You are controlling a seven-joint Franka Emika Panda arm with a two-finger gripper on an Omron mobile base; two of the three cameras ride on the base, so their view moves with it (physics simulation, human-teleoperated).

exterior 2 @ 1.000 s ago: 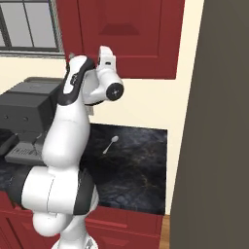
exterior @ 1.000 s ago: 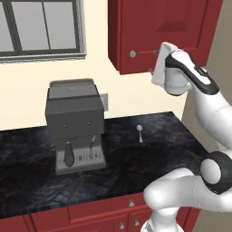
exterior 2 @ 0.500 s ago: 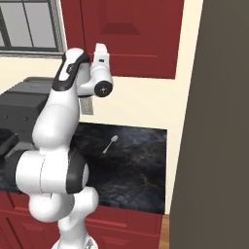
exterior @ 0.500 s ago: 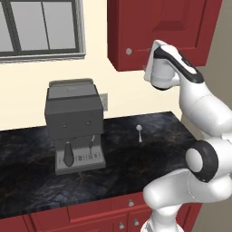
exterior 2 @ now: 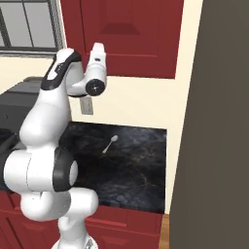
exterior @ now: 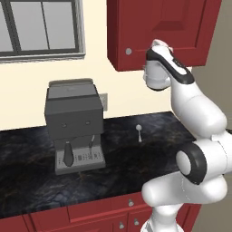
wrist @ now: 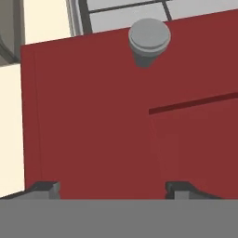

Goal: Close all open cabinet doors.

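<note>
White arm (exterior: 190,99) raised to red cabinet door (exterior: 158,31) with silver knob (exterior: 128,51), coffee machine (exterior: 74,124) and spoon (exterior: 139,132) on dark counter (exterior: 118,167), window (exterior: 41,27) left.

Even, bright rendered light with no glare; all three views are sharp and undistorted. Just ahead of the pincer (wrist: 111,189), the dark-red panelled cabinet door (wrist: 93,130) shows soft, faint shading.

Dark-red cabinet door (wrist: 93,121); silver knob (wrist: 149,39); black marbled counter (exterior: 136,158).
</note>
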